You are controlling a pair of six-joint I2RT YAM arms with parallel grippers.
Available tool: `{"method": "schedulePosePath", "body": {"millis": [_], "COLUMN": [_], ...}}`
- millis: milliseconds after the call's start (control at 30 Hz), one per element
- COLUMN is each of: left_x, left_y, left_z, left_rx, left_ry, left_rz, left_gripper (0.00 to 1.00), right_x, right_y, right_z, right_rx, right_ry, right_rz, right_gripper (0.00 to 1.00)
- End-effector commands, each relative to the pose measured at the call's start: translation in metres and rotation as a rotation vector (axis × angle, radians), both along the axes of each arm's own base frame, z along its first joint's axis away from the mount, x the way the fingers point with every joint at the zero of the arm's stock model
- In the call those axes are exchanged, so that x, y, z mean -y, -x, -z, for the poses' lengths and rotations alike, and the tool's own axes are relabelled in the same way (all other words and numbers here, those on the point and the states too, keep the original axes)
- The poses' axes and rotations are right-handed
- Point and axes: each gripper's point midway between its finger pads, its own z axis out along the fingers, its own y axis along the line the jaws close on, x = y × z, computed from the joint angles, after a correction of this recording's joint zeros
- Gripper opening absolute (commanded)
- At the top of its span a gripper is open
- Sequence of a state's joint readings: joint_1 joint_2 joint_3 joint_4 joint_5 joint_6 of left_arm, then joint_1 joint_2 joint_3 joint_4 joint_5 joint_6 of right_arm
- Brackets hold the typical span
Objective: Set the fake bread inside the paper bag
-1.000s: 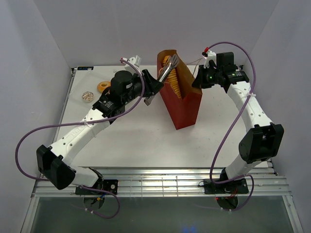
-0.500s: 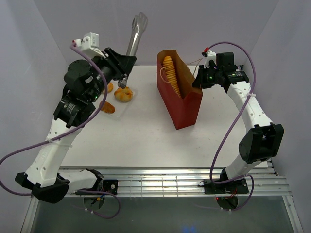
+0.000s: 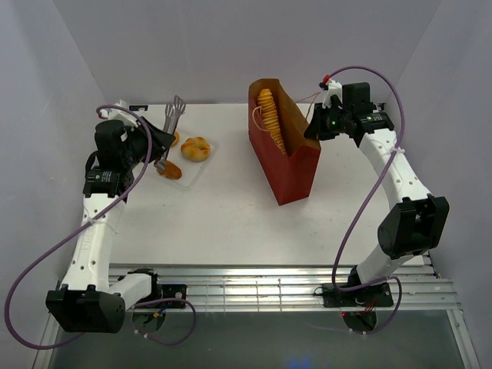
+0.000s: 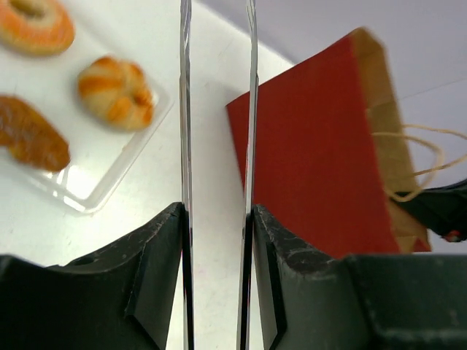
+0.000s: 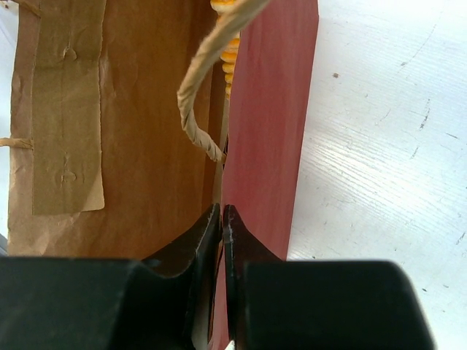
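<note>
The dark-red paper bag [image 3: 292,165] stands upright at centre right, with the long ridged loaf [image 3: 268,115] inside it. My right gripper [image 3: 314,127] is shut on the bag's right wall [image 5: 263,146]; the loaf's tip [image 5: 229,45] and a string handle [image 5: 195,117] show above it. My left gripper [image 3: 159,151] is shut on metal tongs [image 3: 171,129], whose two blades [image 4: 185,109] are apart and empty. Below them on a clear tray [image 4: 95,191] lie the round bun [image 4: 117,92], the ring doughnut [image 4: 35,26] and the brown croissant piece [image 4: 31,135]. The pale speckled piece is hidden.
The tray [image 3: 194,167] sits at the table's far left, with the bun [image 3: 195,148] and croissant piece [image 3: 172,171] on it. White walls close in the table on three sides. The bag [image 4: 321,160] stands to the right of the tongs.
My left arm has swung from the bag's mouth back to the left and lowered the empty tongs over the tray. The loaf stays in the bag. The right arm has not moved.
</note>
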State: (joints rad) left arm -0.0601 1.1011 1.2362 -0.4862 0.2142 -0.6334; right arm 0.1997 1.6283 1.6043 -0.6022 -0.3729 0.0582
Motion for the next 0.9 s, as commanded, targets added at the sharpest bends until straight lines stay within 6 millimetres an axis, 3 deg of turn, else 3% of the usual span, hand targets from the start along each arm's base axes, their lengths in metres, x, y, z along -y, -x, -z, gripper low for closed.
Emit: {"method": "schedulePosePath", "body": {"millis": [0, 167, 267, 433, 633, 867], "left_x": [-0.006, -0.011, -0.009, -0.005, -0.004, -0.005], "left_y": [0.014, 0.019, 0.019, 0.021, 0.027, 0.025], "left_z": [0.021, 0.084, 0.104, 0.125, 0.155, 0.173], "left_rx": [-0.042, -0.154, -0.182, -0.231, -0.296, -0.322], "left_ry": [0.072, 0.228, 0.268, 0.319, 0.356, 0.371], "left_rz": [0.037, 0.093, 0.107, 0.112, 0.094, 0.070], "left_gripper": [0.51, 0.51, 0.51, 0.51, 0.52, 0.52], "right_x": [-0.002, -0.002, -0.003, -0.003, -0.003, -0.001], "right_y": [0.002, 0.004, 0.005, 0.007, 0.008, 0.008], "right_z": [-0.011, -0.008, -0.008, -0.005, -0.001, -0.008], "right_rx": [0.051, 0.045, 0.046, 0.040, 0.035, 0.048], "right_ry": [0.005, 0.000, -0.004, -0.003, -0.001, -0.001], "right_rz": [-0.020, -0.027, -0.029, -0.031, -0.030, -0.018], "right_gripper": [0.13, 0.14, 0.14, 0.18, 0.32, 0.43]}}
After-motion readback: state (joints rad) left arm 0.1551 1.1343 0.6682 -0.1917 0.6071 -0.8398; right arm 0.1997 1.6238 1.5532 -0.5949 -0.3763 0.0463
